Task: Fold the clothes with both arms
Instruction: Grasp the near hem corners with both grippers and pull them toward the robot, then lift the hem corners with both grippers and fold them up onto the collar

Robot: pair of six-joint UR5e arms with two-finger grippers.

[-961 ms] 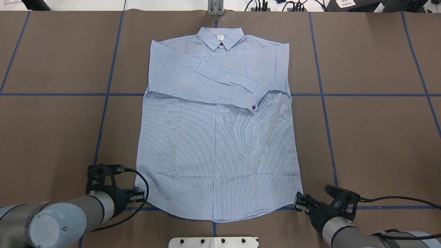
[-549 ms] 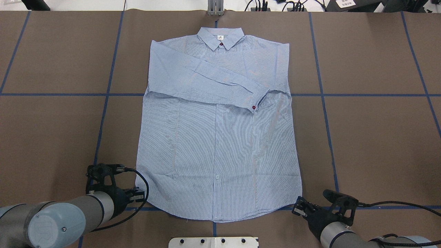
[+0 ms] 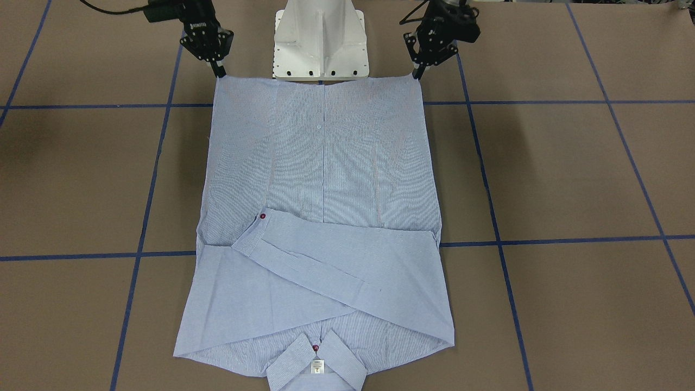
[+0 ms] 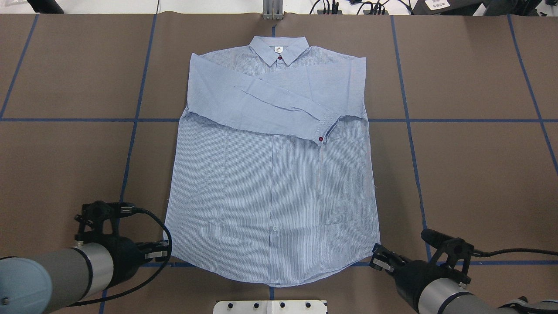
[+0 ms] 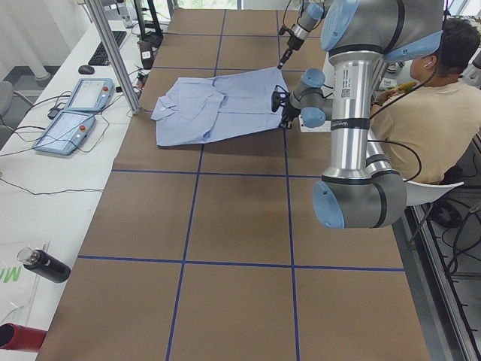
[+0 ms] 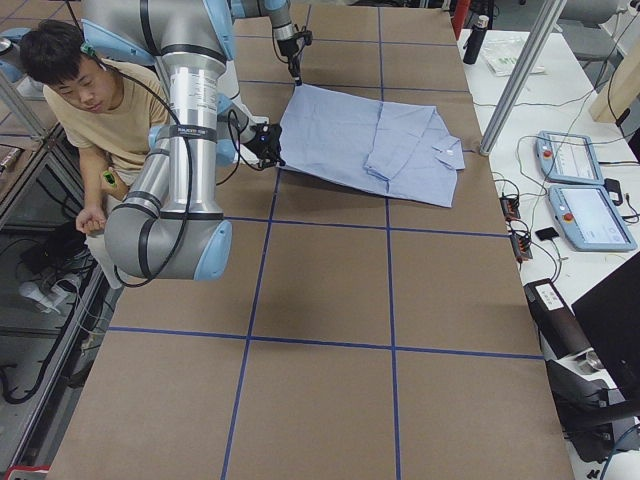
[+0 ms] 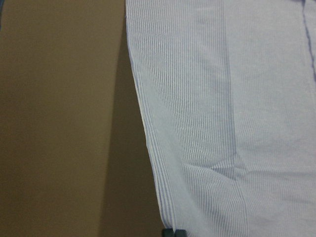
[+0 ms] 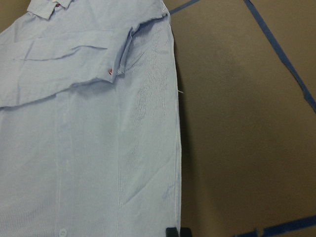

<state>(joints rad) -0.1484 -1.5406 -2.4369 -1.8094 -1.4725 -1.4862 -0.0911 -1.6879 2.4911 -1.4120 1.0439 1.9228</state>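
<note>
The brown table [image 4: 479, 174] carries the shirt [image 4: 270, 183] at its middle, front up, collar away from the robot and hem nearest it. The left arm [image 4: 65, 270] and the right arm [image 4: 440, 292] reach in at the two hem corners. The left hand [image 3: 418, 70] is closed on its corner and the right hand [image 3: 219, 70] on the other, so the hem runs straight between them and, in the side views, sits lifted off the table. A sleeve [image 4: 279, 109] lies folded across the chest below the collar [image 4: 279, 49]. I judge the hem is about to be carried toward the collar. Each pinch holds only a small bit of cloth, so a corner could slip out. If the hands travel unevenly, the fold would land skewed. The rising cloth could also drag the sleeve out of place.
</note>
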